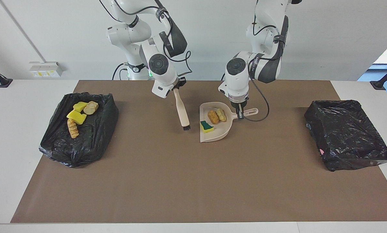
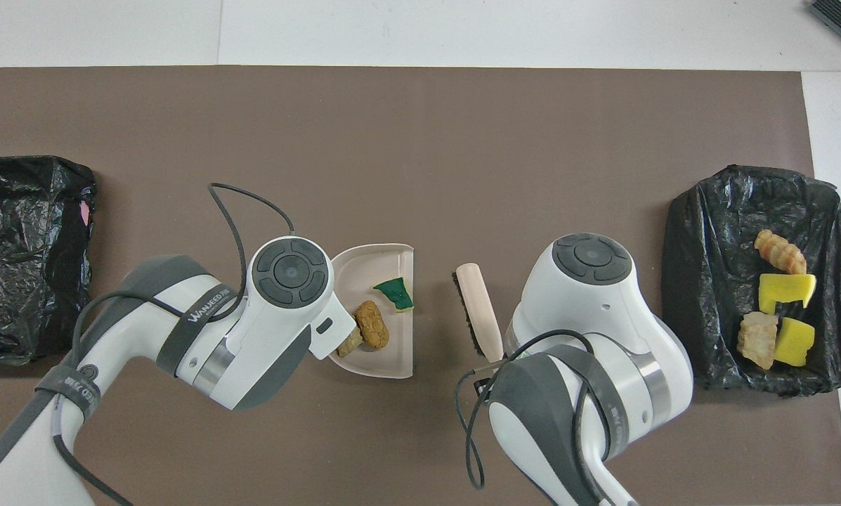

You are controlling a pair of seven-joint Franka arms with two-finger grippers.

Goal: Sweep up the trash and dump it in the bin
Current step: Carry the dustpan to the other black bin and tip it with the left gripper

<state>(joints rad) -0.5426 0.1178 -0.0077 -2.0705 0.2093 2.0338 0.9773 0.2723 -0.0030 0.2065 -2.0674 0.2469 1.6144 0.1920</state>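
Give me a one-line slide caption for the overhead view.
Brush lifted clear of the loaded dustpan, three scraps aboard, four already binned.

**Counts on the bench**

Seven trash scraps in all. Three lie in the one dustpan (image 1: 216, 134): one green-and-yellow sponge piece (image 1: 207, 126) and two orange bread-like lumps (image 1: 213, 117), the second (image 1: 221, 115) partly hidden from overhead. Four sit in one black-lined bin (image 1: 83, 142): two yellow sponge pieces (image 1: 76, 116), apparently two tan lumps (image 1: 73, 128). A second black-lined bin (image 1: 347, 136). One hand brush (image 1: 182, 111). Two arms.
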